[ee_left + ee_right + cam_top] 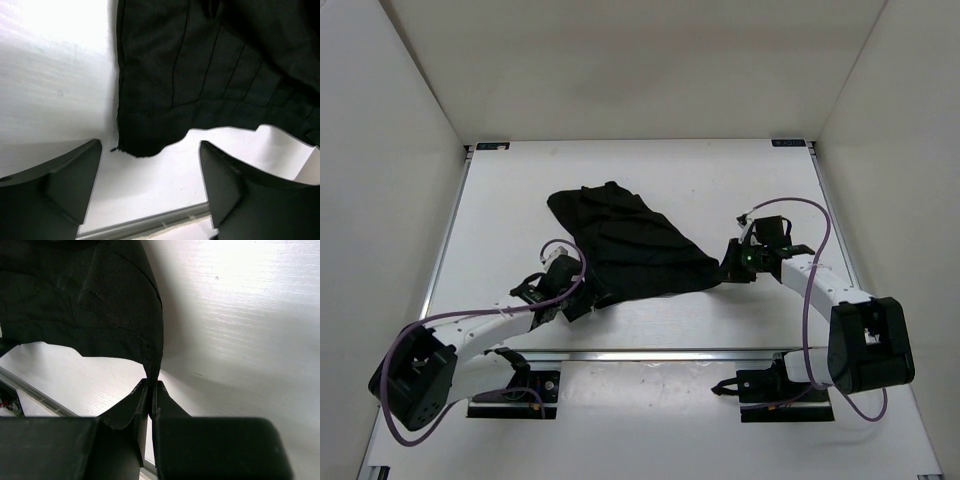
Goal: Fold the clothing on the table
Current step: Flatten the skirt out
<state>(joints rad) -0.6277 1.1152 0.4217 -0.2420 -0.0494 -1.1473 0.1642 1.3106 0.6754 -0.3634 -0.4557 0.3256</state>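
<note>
The black pleated clothing (630, 243) lies spread across the middle of the white table (720, 185), wide end toward the near edge. My left gripper (582, 296) stands open at the garment's near left corner (137, 147), which reaches in between its fingertips (70, 180). In the left wrist view the clothing (215, 65) lies flat ahead of the gap and just into it. My right gripper (151, 384) is shut on the clothing's right corner (150, 357); the fabric runs up and left from the pinch. In the top view the right gripper (728, 268) sits at the garment's near right tip.
A silver rail (650, 352) runs along the table's near side, between the arm bases (510, 390). It also shows low in the left wrist view as a grey rail (150, 222). White enclosure walls (390, 200) stand on three sides.
</note>
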